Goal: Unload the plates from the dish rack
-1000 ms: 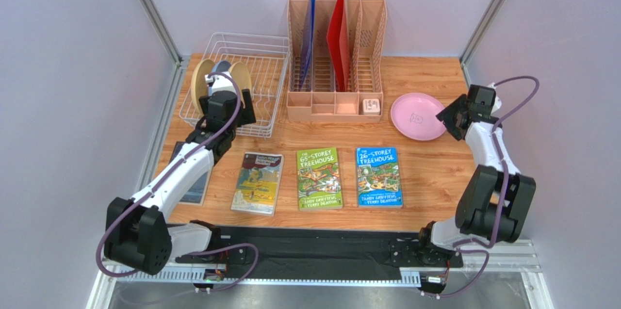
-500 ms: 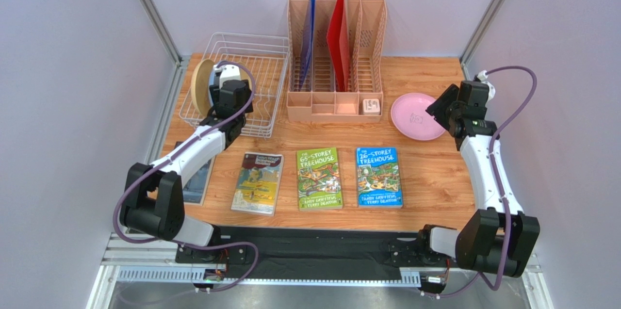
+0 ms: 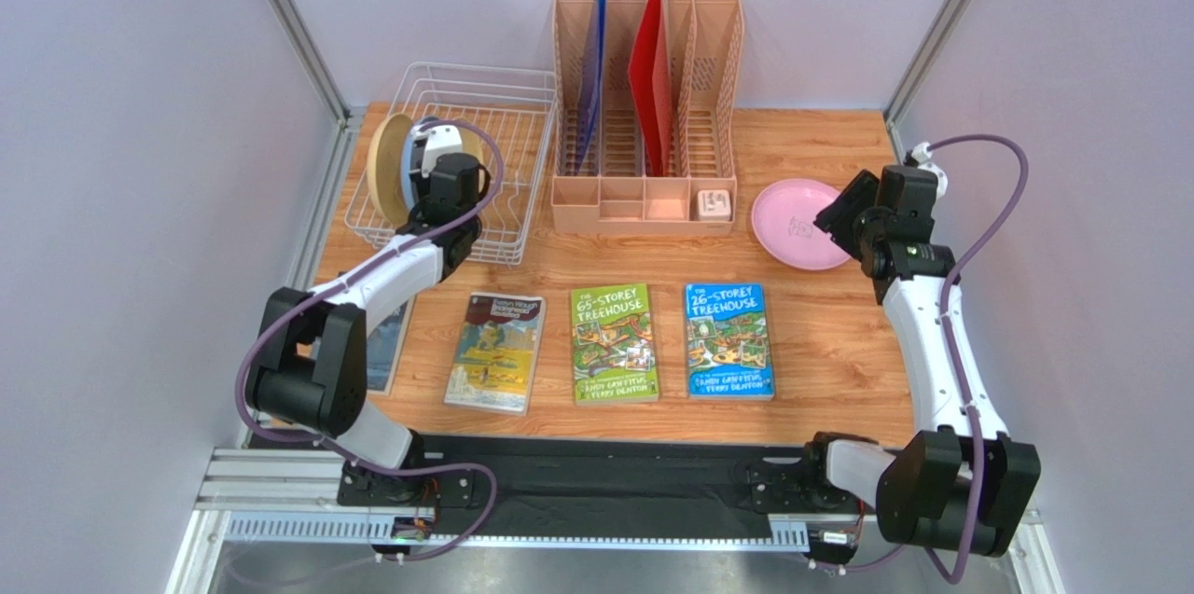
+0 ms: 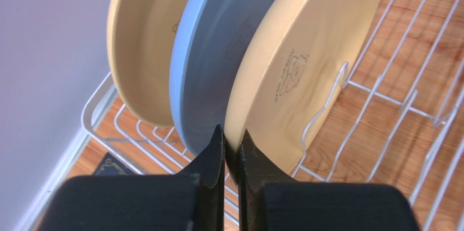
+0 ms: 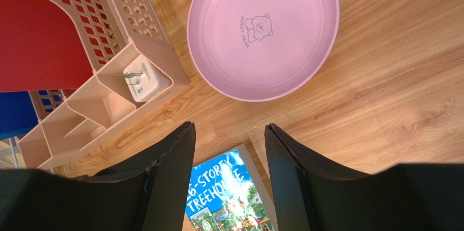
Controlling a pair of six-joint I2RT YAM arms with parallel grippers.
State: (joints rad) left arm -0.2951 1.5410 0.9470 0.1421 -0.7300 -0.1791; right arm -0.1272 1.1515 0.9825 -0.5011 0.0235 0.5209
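Three plates stand upright in the white wire dish rack point(image 4: 381, 98): a tan plate point(image 4: 144, 46) at the left, a light blue plate point(image 4: 215, 57) in the middle, and a second tan plate point(image 4: 305, 62) on the right. My left gripper point(image 4: 233, 139) is shut on the near rim of that right-hand tan plate. In the top view it sits over the dish rack's point(image 3: 491, 105) left side, at the plates point(image 3: 383, 168). A pink plate point(image 5: 261, 30) lies flat on the table at the right. My right gripper point(image 5: 230, 129) hovers open just before it, holding nothing.
A peach slotted organizer point(image 3: 645, 119) with upright blue and red sheets stands at the back centre, with a white cube point(image 3: 715, 204) in its front tray. Three books point(image 3: 614, 342) lie in a row across the front, and another lies under the left arm.
My left gripper moved deeper into the rack and shut on the tan plate's rim. The right arm rose and shifted slightly left beside the pink plate, jaws unchanged.
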